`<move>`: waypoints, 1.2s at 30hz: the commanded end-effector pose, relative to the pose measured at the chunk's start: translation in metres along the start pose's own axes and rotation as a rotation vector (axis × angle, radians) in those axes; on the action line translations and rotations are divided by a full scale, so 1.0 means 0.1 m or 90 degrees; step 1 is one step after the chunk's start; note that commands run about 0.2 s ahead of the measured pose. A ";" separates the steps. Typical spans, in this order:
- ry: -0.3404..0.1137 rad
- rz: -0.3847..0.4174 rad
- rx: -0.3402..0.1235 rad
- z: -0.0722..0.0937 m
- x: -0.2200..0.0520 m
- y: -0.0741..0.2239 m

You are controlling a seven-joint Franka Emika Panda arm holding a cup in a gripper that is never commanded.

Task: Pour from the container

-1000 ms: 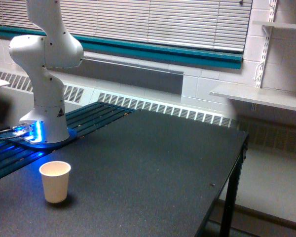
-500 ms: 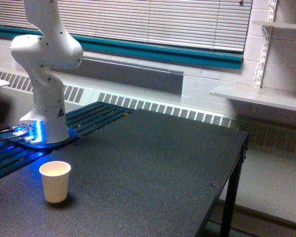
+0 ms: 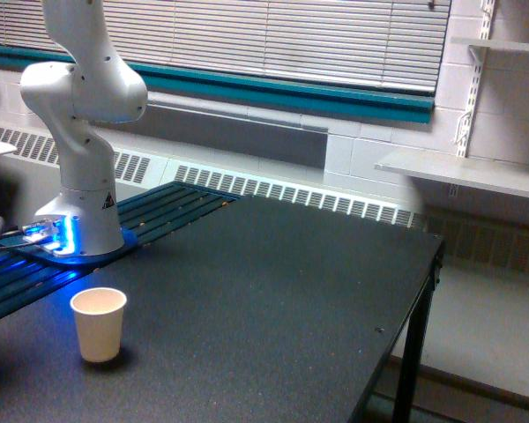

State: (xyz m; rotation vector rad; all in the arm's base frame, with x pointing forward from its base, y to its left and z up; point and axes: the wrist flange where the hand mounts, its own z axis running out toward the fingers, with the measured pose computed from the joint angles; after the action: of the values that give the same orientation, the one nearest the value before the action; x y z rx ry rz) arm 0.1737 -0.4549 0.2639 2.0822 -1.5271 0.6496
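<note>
The table (image 3: 273,291) is bare apart from the arm (image 3: 81,132), whose base stands at far left, and a paper cup (image 3: 99,323) upright at near left. The gripper and container are out of frame, so grip state cannot be told. No pouring is evident; judged not yet begun.
</note>
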 end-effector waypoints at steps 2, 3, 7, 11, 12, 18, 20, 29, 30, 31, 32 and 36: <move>0.019 -0.046 0.033 -0.16 -0.08 -0.36; 0.019 -0.059 0.033 -0.16 -0.11 -0.35; 0.021 -0.109 0.032 -0.18 -0.18 -0.32; 0.027 -0.161 0.030 -0.21 -0.22 -0.26; 0.029 -0.174 0.030 -0.22 -0.22 -0.25; 0.043 -0.245 0.032 -0.27 -0.20 -0.16; 0.048 -0.268 0.032 -0.29 -0.19 -0.14; 0.064 -0.388 0.043 -0.35 -0.28 -0.18; 0.066 -0.404 0.045 -0.36 -0.31 -0.20; 0.069 -0.421 0.048 -0.37 -0.33 -0.22; 0.072 -0.438 0.050 -0.38 -0.35 -0.25; 0.090 -0.504 0.059 -0.43 -0.40 -0.35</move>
State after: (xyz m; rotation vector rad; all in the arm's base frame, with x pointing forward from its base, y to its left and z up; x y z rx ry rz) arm 0.1743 -0.4033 0.2666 2.3766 -0.6605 0.5253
